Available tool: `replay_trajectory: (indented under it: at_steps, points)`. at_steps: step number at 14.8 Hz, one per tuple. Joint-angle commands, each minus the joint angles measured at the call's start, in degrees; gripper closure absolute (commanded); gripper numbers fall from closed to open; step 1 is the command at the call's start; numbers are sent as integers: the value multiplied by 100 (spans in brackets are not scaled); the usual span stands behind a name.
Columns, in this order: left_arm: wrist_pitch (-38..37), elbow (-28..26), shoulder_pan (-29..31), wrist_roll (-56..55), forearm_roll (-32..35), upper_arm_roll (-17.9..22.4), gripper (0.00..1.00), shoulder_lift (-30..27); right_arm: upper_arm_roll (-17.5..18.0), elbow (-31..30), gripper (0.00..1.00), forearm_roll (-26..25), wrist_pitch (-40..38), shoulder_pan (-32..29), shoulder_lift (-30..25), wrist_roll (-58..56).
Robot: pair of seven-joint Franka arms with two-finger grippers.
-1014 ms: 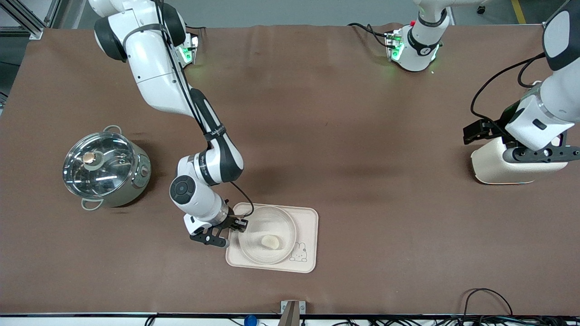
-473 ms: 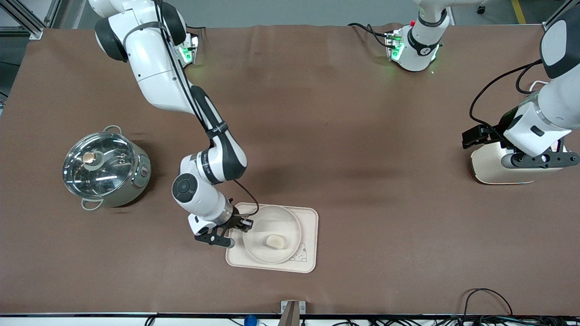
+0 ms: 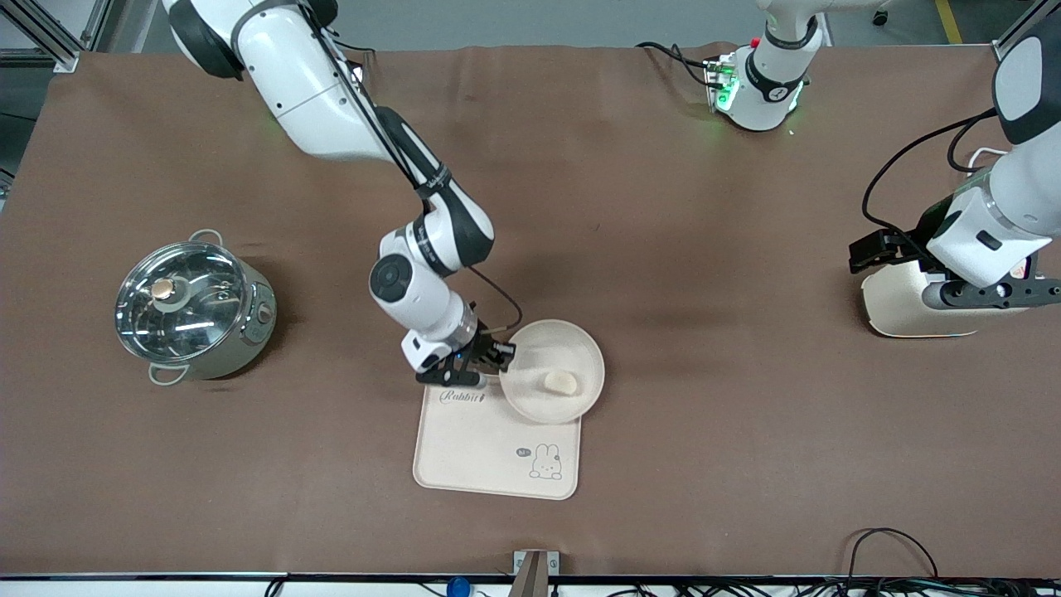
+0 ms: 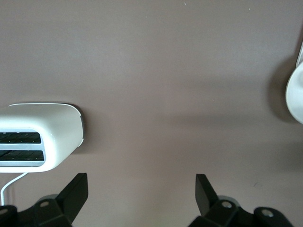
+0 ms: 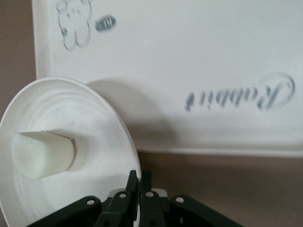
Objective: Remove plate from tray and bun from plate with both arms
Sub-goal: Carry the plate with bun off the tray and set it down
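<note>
Gripping plate rim, right tool, above tray edge

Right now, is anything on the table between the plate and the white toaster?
No. In the front view only bare brown table lies between the plate and the toaster.

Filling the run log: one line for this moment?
right gripper: shut on plate rim, above tray edge | bun: on plate | left gripper: open, waiting

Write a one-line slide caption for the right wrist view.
Right hand shut on the rim of the plate, carrying the bun above the edge of the rabbit tray.
</note>
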Motion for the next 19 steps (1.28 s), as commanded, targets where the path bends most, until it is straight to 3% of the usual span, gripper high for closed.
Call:
replay_trajectory:
  at_steps: [1,5,10,11,13,14,15,17,19]
  points:
    - [19,86,-59,-83,3,-10,0,111,296,-1652,100,140,159,-355,-1221,-401]
    - [36,68,-172,-836,-67,-98,0,322,455,-2366,100,140,369,-505,-1619,-560]
    - [535,77,-971,-2251,-23,-142,0,840,587,-2745,99,140,924,-470,-1584,-639]
    - [720,77,-1156,-2567,-6,-142,0,981,587,-2745,91,148,889,-496,-1584,-622]
    - [1028,94,-1560,-3243,12,-133,0,1227,596,-2737,19,192,784,-549,-1593,-595]
    - [1221,103,-1718,-3542,21,-133,0,1333,596,-2728,7,262,775,-549,-1619,-578]
    - [1405,103,-1859,-3824,21,-133,0,1447,596,-2684,0,306,774,-549,-1671,-552]
    - [1713,112,-2175,-4343,12,-133,0,1666,578,-2439,0,324,696,-549,-1760,-499]
    - [2082,156,-2535,-5027,21,-116,0,1974,465,-1809,0,307,-405,-628,-1839,-402]
